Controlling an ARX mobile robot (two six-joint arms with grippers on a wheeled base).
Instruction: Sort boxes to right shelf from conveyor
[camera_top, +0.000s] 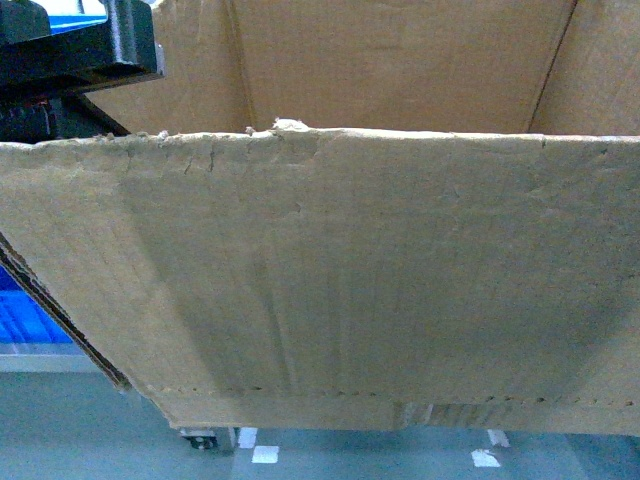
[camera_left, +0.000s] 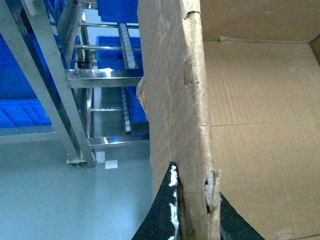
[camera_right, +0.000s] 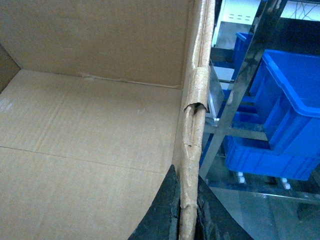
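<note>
Large brown corrugated cardboard carton (camera_top: 340, 290) is held up off the floor, filling the head view, open top toward the camera. Left gripper (camera_left: 192, 210) jaws pinch its left wall; right gripper (camera_right: 186, 210) jaws pinch its right wall.

Risks, my read: the wall edges are ragged and creased at both pinch points, so the cardboard could tear or slip out, and uneven arm motion would rack the carton.

Shiny stainless-steel rack (camera_left: 75, 80) with blue plastic bins (camera_right: 280, 115) stands just beside the carton on both sides; its uprights could snag the carton's corners. The carton blocks the head camera.
</note>
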